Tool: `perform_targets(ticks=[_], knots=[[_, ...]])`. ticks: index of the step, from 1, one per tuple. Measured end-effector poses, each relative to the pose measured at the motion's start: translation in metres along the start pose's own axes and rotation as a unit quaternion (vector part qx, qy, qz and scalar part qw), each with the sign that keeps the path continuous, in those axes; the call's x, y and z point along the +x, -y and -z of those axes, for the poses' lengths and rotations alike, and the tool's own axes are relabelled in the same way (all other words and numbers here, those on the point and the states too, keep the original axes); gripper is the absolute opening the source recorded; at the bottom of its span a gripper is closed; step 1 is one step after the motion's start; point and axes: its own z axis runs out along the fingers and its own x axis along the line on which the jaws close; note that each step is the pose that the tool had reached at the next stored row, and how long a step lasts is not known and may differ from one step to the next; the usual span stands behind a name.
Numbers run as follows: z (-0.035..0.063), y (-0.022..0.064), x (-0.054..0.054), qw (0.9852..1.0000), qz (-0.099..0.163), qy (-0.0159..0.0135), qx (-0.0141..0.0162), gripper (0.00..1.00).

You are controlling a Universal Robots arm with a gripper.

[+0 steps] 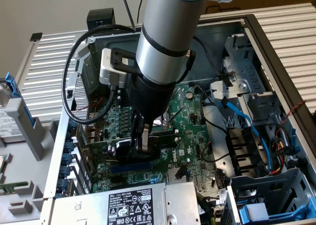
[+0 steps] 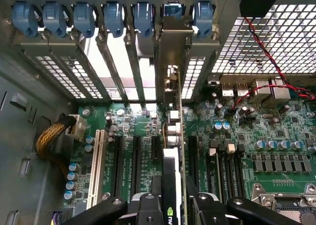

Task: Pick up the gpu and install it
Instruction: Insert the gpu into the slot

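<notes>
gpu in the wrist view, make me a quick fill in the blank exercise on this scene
1. The gripper is ____ on the gpu.
2. The gpu stands on ____ over the green motherboard, not lying flat.
3. The retention clips along the case's rear slot row are ____ in colour.
Missing words: shut; edge; blue.

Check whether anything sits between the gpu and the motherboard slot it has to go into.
Nothing visible does. The hand grips the gpu on edge over the motherboard, its bracket at the case's rear openings. Neighbouring slots are bare; the yellow cable bundle lies away from the card. Whether the connector is seated is hidden.
</notes>
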Motion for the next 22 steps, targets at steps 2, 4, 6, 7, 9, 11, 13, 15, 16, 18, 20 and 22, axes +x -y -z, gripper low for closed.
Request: perform_targets(ticks=[2,4,6,7,9,11,13,15,16,18,20,22], knots=[[0.0,0.0,0.0,1.0,0.0,0.0,0.0,0.29],[-0.0001,0.0,0.0,1.0,0.0,0.0,0.0001,0.29],[-0.0002,0.0001,0.0,1.0,0.0,0.0003,0.0004,0.29],[-0.0003,0.0001,-0.0001,1.0,0.0,0.0006,0.0007,0.29],[-0.0005,0.0001,0.0,1.0,0.001,0.0019,0.0018,0.29],[-0.0007,0.0001,0.0,1.0,0.002,0.0041,0.0037,0.29],[-0.0008,0.0001,-0.0001,1.0,0.002,0.0046,0.004,0.29],[-0.0007,0.0,0.0,1.0,0.002,0.0048,0.004,0.29],[-0.0006,-0.0001,0.0001,1.0,0.002,0.0051,0.0039,0.29],[-0.0007,-0.0003,0.0003,1.0,0.002,0.0062,0.0039,0.29],[-0.0008,-0.0002,0.0009,1.0,0.003,0.0079,0.0039,0.29],[-0.0008,-0.0002,0.0023,0.9999,0.004,0.0092,0.0039,0.29]])
